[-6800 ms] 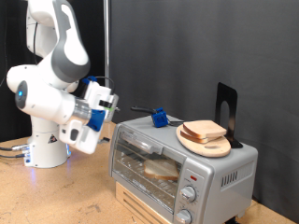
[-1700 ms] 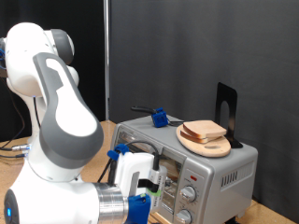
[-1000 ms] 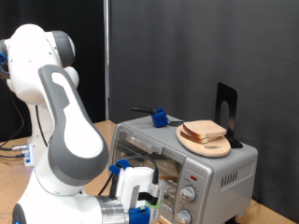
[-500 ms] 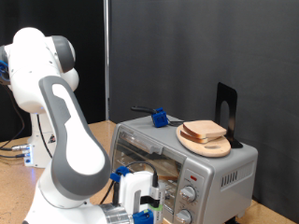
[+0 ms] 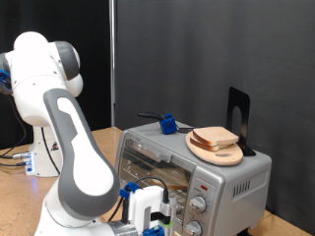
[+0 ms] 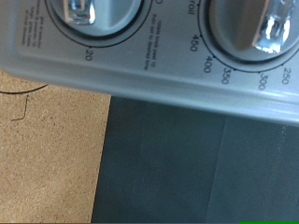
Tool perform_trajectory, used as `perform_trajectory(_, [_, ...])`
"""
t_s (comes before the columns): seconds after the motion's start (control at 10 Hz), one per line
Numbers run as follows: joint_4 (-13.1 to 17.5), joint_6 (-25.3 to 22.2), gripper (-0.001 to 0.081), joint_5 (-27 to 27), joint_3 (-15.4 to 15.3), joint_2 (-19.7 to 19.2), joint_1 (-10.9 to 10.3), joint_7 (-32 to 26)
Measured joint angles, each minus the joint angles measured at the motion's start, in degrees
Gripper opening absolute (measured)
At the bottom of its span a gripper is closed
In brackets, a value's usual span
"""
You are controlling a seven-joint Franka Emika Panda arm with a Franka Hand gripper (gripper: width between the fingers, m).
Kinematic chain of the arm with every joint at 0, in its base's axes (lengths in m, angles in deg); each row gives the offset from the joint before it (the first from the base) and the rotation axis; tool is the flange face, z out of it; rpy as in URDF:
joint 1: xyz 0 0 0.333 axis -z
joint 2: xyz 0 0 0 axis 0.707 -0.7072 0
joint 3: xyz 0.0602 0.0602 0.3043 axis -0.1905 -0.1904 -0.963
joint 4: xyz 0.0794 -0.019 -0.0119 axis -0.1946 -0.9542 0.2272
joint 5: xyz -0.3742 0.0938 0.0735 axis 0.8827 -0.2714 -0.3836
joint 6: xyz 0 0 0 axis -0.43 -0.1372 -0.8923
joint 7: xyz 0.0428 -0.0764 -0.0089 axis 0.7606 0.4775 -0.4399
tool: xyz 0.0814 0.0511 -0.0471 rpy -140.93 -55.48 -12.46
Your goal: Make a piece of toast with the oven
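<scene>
The silver toaster oven (image 5: 224, 175) stands at the exterior view's right with its glass door shut. A pale slice, the piece of toast (image 5: 174, 177), shows dimly through the glass on the rack. My gripper (image 5: 150, 213) is low at the exterior view's bottom edge, right in front of the oven's lower front, next to the knobs (image 5: 198, 204). Its fingers are not clear. The wrist view shows no fingers, only the oven's two round knobs (image 6: 254, 21) and their dial numbers very close.
A stack of bread slices (image 5: 216, 139) lies on a wooden board on the oven's top, with a blue object (image 5: 167, 124) and a black stand (image 5: 237, 116) beside it. The wrist view shows the wooden table (image 6: 47, 159) and a dark grey surface (image 6: 196, 168) below the oven.
The arm has swung from the exterior view's left to the oven's front and has sunk steadily towards the bottom edge. The oven and the bread stack have not moved.
</scene>
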Motion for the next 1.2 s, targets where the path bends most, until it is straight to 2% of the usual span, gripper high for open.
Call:
perform_trajectory(0.7, [-1.3,1.0,0.0808,-1.1,-1.2,-0.6,-1.3,-1.4])
perform_trajectory(1.2, [-2.4,1.6,0.0808,-2.5,-2.1,-0.5,-1.4,-2.1])
